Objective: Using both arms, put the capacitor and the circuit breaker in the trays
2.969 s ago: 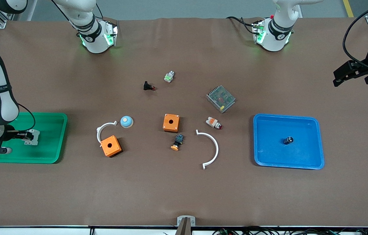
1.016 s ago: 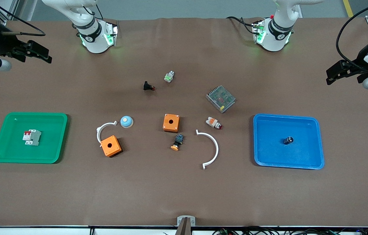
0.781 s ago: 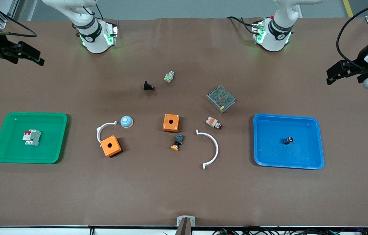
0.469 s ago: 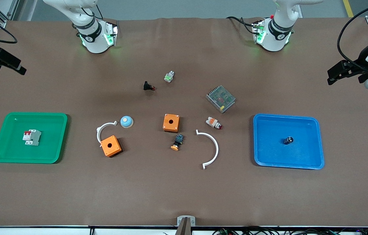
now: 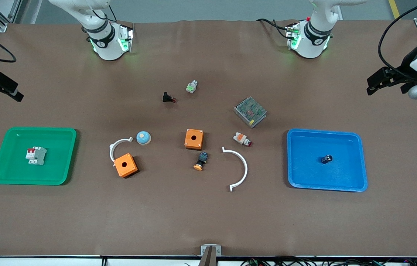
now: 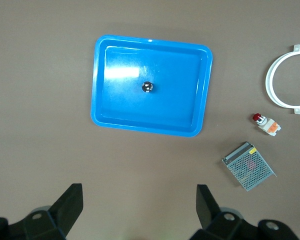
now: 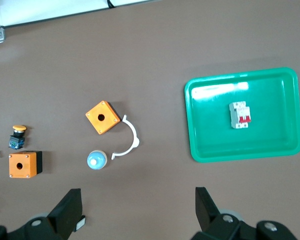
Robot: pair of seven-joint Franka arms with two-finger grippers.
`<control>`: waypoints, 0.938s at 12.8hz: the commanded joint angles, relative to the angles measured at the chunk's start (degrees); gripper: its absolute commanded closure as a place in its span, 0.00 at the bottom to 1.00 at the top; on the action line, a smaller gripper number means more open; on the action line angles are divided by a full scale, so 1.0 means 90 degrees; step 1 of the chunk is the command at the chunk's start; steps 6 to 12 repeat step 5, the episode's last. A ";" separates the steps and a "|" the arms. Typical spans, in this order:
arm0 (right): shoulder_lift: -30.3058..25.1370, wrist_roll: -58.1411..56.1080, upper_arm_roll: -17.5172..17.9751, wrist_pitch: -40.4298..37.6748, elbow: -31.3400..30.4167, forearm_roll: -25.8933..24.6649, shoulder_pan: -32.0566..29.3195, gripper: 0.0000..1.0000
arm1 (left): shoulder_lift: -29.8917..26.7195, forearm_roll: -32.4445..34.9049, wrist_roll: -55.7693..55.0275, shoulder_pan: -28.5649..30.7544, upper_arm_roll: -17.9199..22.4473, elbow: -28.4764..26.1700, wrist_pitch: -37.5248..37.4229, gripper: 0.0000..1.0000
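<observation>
Front view: orange boxes [image 5: 194, 139] between both trays [image 5: 68, 155].

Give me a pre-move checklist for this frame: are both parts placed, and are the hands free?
1. Capacitor in blue tray: ok.
2. Breaker in green tray: ok, lying flat.
3. Left hand open and holding nothing, up at its end of the table: ok.
4. Right hand open and holding nothing, up at its end of the table: ok.
5. Other parts outside both trays, between them: ok.
</observation>
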 commanded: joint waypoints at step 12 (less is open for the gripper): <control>0.0281 -0.0091 0.0024 0.0012 0.0506 -0.0195 -0.0082 0.00 | -0.0136 -0.0085 0.0099 -0.0058 -0.0005 -0.0062 0.0132 0.00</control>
